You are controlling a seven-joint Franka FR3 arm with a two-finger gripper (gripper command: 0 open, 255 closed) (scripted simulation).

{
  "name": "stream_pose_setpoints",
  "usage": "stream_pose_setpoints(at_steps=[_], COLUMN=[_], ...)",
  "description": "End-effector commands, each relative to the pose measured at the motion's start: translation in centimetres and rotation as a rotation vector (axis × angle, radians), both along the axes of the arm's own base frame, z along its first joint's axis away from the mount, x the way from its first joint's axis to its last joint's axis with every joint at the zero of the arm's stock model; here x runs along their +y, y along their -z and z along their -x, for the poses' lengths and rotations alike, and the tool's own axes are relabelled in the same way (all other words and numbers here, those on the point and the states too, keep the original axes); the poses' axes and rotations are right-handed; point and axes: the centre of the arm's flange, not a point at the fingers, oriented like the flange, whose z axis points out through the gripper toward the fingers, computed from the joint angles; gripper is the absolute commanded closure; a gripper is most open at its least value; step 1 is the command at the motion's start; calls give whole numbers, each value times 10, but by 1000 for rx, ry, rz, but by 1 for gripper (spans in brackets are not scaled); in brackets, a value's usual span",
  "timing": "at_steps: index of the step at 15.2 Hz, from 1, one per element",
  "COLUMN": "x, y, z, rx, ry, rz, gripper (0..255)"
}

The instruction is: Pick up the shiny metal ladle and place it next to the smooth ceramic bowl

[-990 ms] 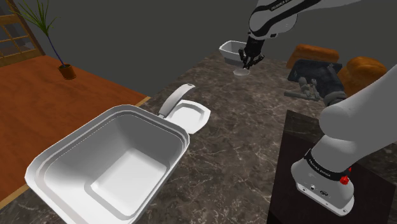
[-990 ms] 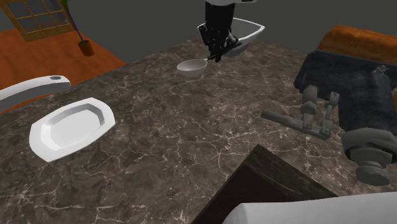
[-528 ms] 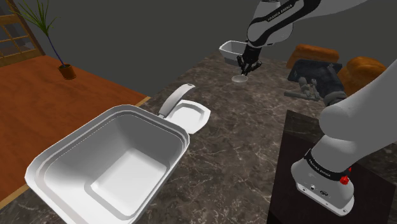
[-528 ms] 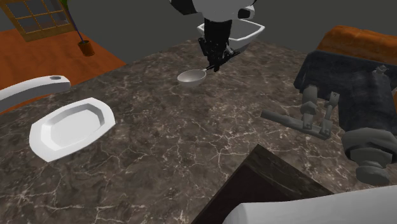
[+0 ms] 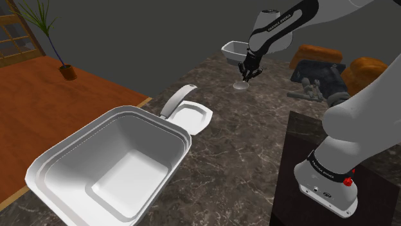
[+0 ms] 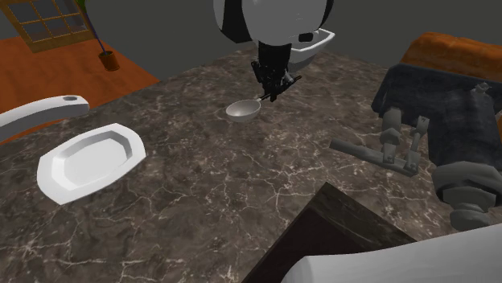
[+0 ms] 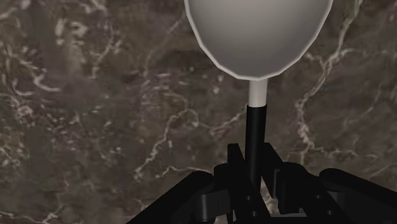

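Clasping ladle (image 7: pixel 257 38) handle, fingers (image 7: pixel 236 168); bowl (image 6: pixel 321 42) part-hidden behind arm (image 6: pixel 273 18).

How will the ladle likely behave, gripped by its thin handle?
Probably stiff: the ladle juts straight from the gripper. Possibly prone to swivel: its wide scoop hangs well beyond the narrow clasped handle.

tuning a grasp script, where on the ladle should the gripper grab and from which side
Grip the ladle by its slim, straight dark handle, coming down from above the countertop with one finger on either side. The rounded scoop looks too wide and curved to pinch. In the wrist view the gripper clasps the handle this way.
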Motion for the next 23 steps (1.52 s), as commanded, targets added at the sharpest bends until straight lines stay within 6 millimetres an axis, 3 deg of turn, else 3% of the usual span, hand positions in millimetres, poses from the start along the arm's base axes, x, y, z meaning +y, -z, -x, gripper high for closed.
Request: stream_pose_setpoints(at_steps=[1, 6, 7, 12, 16, 23], x=[0, 0, 0, 0, 4, 4], y=[1, 1, 1, 1, -49, -49], z=[0, 0, 0, 0, 7, 7], rx=[0, 0, 0, 0, 0, 0], ry=[0, 0, 0, 0, 0, 0], rz=[0, 0, 0, 0, 0, 0], gripper=[255, 255, 0, 0, 0, 0])
